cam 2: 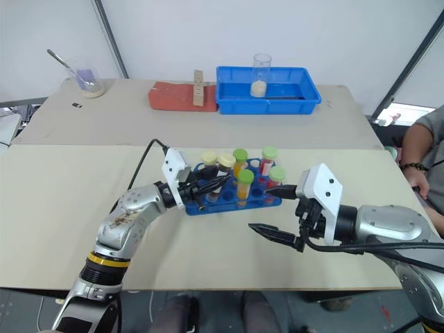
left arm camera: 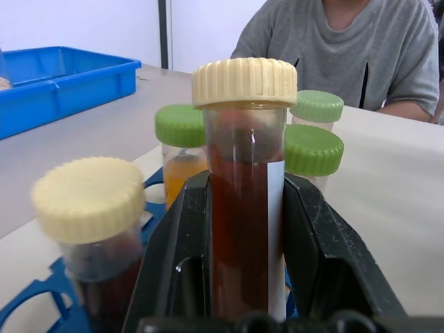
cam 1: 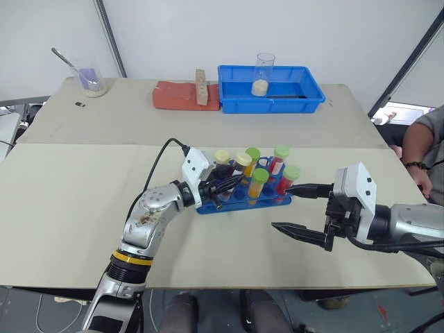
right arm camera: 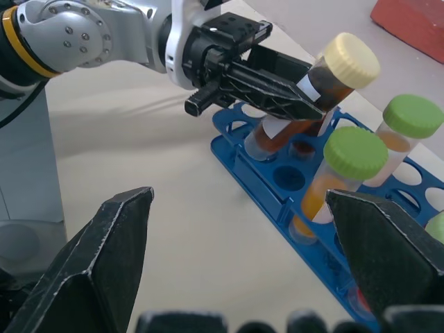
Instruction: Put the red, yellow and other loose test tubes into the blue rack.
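Right pincer (cam 1: pixel 295 208) hangs open beside the blue rack (right arm camera: pixel 277 182), holding nothing. Left pincer (right arm camera: pixel 305 107) grips the cream-capped test tube (right arm camera: pixel 316 94), tilted, its base at a rack hole. My worry: lowered at this slant, it may catch the rim or knock the neighbouring green-capped tubes (right arm camera: pixel 347 166), dragging the rack across the tabletop (cam 1: pixel 83 208).

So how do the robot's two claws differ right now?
The left gripper is shut on the cream-capped tube of dark red-brown liquid, over the blue rack; the right gripper is open and holds nothing. The left one is at the rack, while the right one hangs beside it, over the table. Both have two black fingers.
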Available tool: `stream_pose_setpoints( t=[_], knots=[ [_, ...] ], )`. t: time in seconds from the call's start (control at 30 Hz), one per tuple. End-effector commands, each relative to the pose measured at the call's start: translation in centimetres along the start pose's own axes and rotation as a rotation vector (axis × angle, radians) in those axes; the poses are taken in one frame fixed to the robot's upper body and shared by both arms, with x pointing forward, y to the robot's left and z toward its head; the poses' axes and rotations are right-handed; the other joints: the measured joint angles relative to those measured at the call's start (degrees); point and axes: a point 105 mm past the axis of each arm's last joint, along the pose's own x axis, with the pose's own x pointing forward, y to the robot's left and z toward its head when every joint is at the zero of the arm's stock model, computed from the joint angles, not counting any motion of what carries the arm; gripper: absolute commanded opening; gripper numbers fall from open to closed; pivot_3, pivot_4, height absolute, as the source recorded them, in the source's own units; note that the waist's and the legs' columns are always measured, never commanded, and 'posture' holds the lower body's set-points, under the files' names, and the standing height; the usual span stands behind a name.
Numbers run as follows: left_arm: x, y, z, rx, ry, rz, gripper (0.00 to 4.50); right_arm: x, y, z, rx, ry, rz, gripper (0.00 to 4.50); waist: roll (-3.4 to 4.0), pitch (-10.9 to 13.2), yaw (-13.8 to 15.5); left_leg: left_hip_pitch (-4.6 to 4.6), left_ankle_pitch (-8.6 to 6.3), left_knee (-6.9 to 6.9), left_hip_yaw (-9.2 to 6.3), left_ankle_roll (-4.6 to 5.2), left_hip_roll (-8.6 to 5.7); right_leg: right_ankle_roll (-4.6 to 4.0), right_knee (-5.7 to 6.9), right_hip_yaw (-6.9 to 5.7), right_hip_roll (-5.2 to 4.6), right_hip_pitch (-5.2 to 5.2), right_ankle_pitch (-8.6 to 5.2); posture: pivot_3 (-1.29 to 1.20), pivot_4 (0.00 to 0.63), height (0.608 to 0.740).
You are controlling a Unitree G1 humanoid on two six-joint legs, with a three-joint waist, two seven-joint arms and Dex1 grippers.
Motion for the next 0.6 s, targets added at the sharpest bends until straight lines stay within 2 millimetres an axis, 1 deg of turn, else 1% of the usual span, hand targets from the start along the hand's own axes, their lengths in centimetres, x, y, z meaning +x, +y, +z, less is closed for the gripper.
stream_pose_setpoints(
  t=[0.03, 0.27, 0.5, 0.6],
  knots=[
    [0.1, -0.1, 0.2, 0.027, -0.027, 0.002, 0.91, -0.4, 0.3, 1.1, -0.042, -0.021, -0.009, 4.42, 0.0, 0.0, -0.03, 0.01, 0.0, 0.0, 0.0, 0.0, 0.0, 0.0, 0.0, 0.0, 0.0, 0.0, 0.0, 0.0, 0.15, 0.74],
    [0.0, 0.1, -0.6, 0.039, -0.047, 0.042, 0.91, -0.2, 0.0, 1.3, -0.042, -0.038, -0.038, 4.42, 0.0, 0.0, 0.02, 0.07, 0.0, 0.0, -0.01, 0.0, 0.0, 0.01, -0.04, -0.02, 0.0, 0.14, -0.01, 0.0, 0.15, 0.74],
    [-1.2, -0.4, -1.6, 0.024, -0.06, 0.079, 0.91, -0.1, -0.7, 1.3, -0.043, -0.054, -0.111, 4.42, 0.01, -0.01, -0.1, 0.38, -0.01, -0.04, -0.03, 0.0, 0.03, -0.18, -0.16, -0.05, 0.0, 0.52, -0.14, 0.0, 0.15, 0.74],
    [-1.7, -0.2, -2.1, 0.029, -0.061, 0.118, 0.91, -0.1, -0.9, 1.3, -0.046, -0.059, -0.127, 4.42, 0.02, -0.02, -0.2, 0.47, -0.01, -0.09, -0.02, 0.0, 0.04, -0.25, -0.17, -0.05, 0.0, 0.59, -0.2, 0.0, 0.15, 0.74]
  ],
)
